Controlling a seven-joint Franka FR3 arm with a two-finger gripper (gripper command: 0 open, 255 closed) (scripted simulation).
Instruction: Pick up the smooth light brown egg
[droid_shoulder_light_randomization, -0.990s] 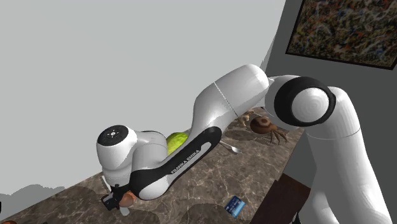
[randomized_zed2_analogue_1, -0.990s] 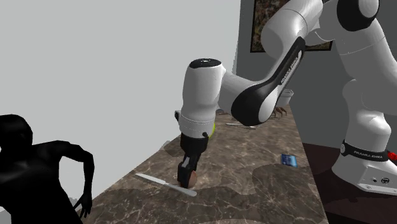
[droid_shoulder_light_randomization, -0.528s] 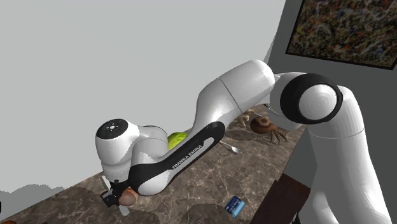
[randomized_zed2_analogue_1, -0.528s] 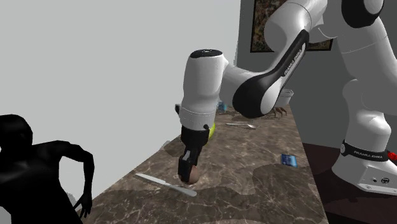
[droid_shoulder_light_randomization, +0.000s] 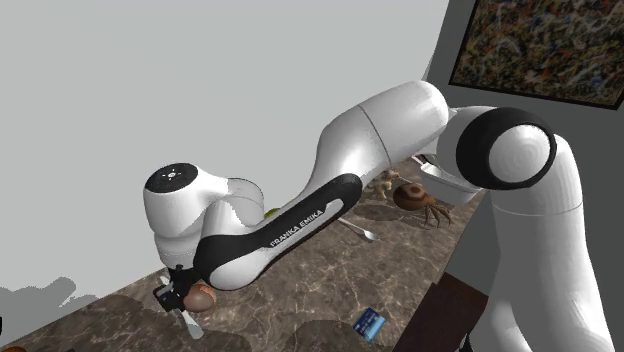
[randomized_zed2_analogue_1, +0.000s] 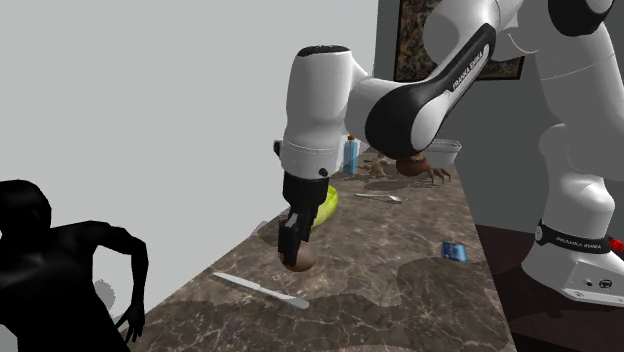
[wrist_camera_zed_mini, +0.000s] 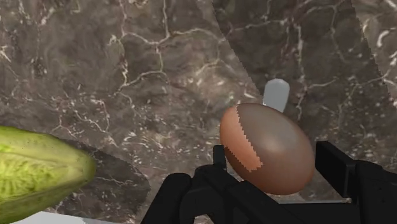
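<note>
Black pincer (wrist_camera_zed_mini: 275, 160): clenched on the egg, one of its fingers (wrist_camera_zed_mini: 343, 175) on each side, so it's a proper side squeeze and not a scoop.
Egg (wrist_camera_zed_mini: 267, 149): light brown, smooth, just the one. It sits right between the fingers. In the second exterior view it looks clear of the desk, so I'd say the pick is basically made.
Why that grip: round things roll, and fingers across the fat middle should stop it squirting out. That's my guess anyway.
Knife (wrist_camera_zed_mini: 276, 95): one, pale, flat on the desk beneath the pincer, peeking out from behind the egg. Nothing is touching it.
Green-yellow fruit (wrist_camera_zed_mini: 38, 168): one, lumpy, off to the pincer's side and apart from it.
Desk (wrist_camera_zed_mini: 127, 76): dark marble with white veins, carrying all of it.
Further out: one spoon (randomized_zed2_analogue_1: 380, 197), one blue card (randomized_zed2_analogue_1: 455, 251) and one brown crab-looking thing (droid_shoulder_light_randomization: 415, 197), all well apart from the pincer and none in its way.
</note>
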